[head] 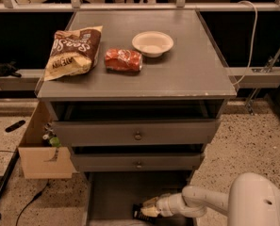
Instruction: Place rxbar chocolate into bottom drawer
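Three grey drawers stack in the front of a boxy grey cabinet (186, 74) with a flat, matte top: two upper drawers (177, 133), each with one small round knob and each only slightly open, and the bottom drawer (113, 192), pulled well out as a wide shallow tray with a smooth grey floor and low side walls. Three things sit on the cabinet top, one of each kind: a crinkled brown-and-cream chip bag (73, 53) lying flat at the left, a glossy red-orange soda can (124, 60) just beside it, and a round, shallow white bowl (152, 43) behind the can. One open cardboard box (40, 161) stands at the cabinet's left side, on a speckled stone-like floor (243, 145). One smooth white arm (201, 202) reaches in from the lower right and ends in the gripper (146, 210) — pale and tapered, low inside the bottom drawer near its front edge. The rxbar chocolate (137, 215), a small flat black bar, lies right at the gripper's tip, down at the drawer floor and touching the gripper — whether the gripper is clamped on the bar or has let go of it cannot be told from this view.
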{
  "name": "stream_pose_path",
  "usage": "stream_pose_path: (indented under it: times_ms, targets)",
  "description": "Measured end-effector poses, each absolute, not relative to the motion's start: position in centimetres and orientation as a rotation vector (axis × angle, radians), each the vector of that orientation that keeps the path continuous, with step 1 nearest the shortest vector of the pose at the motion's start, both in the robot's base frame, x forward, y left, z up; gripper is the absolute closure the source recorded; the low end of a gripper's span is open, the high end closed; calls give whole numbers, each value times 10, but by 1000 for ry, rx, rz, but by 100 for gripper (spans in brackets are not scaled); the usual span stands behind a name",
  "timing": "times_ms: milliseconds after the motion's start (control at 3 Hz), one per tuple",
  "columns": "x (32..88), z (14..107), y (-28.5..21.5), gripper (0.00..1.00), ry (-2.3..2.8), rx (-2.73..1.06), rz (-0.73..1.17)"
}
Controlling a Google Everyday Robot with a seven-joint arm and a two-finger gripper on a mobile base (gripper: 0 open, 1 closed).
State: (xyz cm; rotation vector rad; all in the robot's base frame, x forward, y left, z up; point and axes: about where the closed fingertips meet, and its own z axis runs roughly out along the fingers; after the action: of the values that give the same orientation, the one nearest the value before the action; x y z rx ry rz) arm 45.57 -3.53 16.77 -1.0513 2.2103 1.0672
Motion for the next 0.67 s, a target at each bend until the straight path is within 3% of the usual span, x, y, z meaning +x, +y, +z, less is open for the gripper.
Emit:
stream_pose_path:
  times_ms: [333, 667]
  targets:
    - [456, 168, -35, 4, 2210, -1051, 1067]
    - [456, 168, -35, 0, 2210, -1051, 1067]
